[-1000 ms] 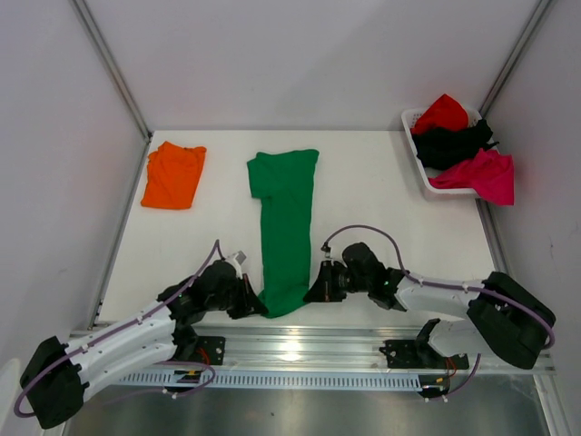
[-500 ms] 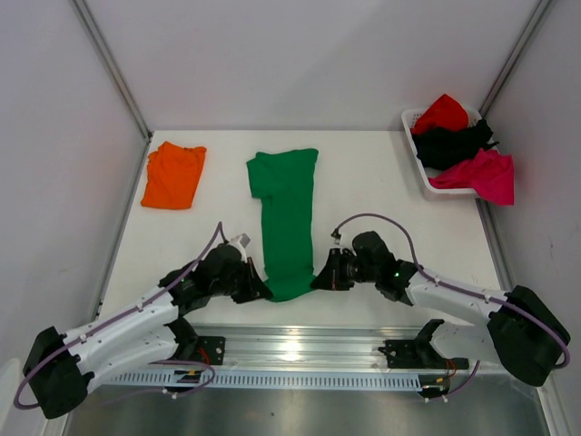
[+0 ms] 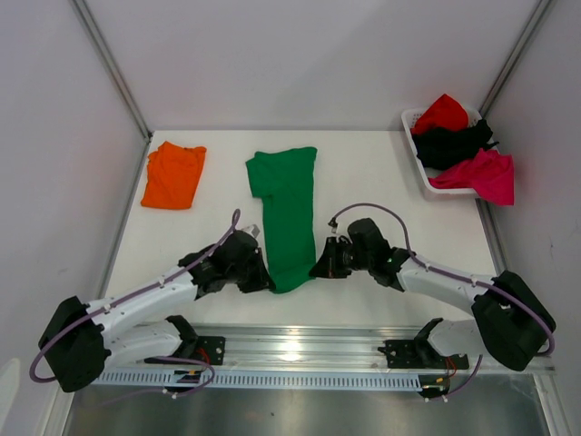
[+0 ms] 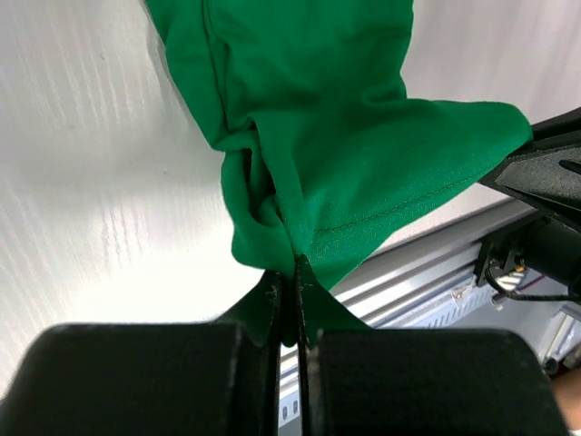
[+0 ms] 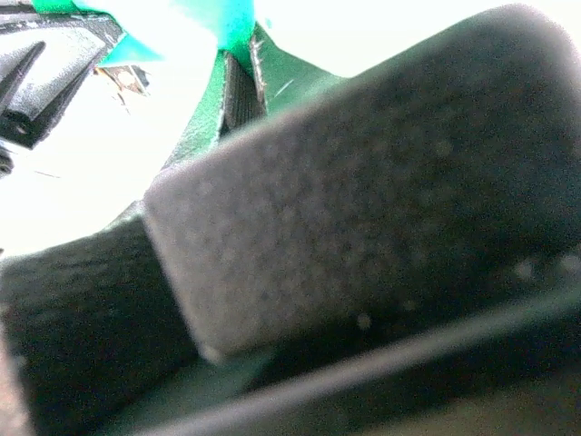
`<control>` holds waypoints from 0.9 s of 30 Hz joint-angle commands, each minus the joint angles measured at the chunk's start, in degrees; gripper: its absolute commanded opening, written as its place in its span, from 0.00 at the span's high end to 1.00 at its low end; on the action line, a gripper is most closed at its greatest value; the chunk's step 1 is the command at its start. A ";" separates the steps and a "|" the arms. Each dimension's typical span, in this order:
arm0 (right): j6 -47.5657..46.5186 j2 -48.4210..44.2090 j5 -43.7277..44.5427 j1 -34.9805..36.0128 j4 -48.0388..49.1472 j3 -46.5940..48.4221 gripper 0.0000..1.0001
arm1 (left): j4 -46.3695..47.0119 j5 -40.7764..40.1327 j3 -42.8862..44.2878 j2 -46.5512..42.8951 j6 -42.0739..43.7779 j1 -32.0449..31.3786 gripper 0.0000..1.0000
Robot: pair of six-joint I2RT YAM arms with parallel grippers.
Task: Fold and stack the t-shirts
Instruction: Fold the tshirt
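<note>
A bright green t-shirt [image 3: 286,209] lies as a long narrow strip down the middle of the white table [image 3: 381,182]. My left gripper [image 3: 263,280] is shut on its near left corner, and the cloth bunches at the closed jaws in the left wrist view [image 4: 295,272]. My right gripper [image 3: 316,269] is shut on the near right corner; green cloth [image 5: 238,36] shows at its fingertips in the blurred right wrist view. The near hem is lifted and carried over the strip. A folded orange t-shirt [image 3: 173,174] lies at the far left.
A white basket [image 3: 419,162] at the far right holds red [image 3: 442,113], black [image 3: 452,142] and magenta [image 3: 479,174] t-shirts. A metal rail [image 3: 300,345] runs along the near table edge. Grey walls close in on both sides.
Both grippers have moved away from the near edge, carrying the green shirt's near hem toward the far side. The strip of green cloth has grown shorter.
</note>
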 commanded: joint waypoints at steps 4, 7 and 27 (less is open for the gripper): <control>-3.54 3.93 -1.34 -2.71 0.20 6.46 1.00 | -1.95 -5.17 7.29 4.34 3.22 0.60 0.99; -4.06 5.69 -1.87 -3.76 0.03 8.57 1.00 | -1.51 -5.17 9.24 6.62 3.13 2.09 0.99; -7.23 17.91 -3.89 -6.75 -0.23 16.05 1.00 | 0.60 -3.67 19.16 20.60 4.45 12.11 0.99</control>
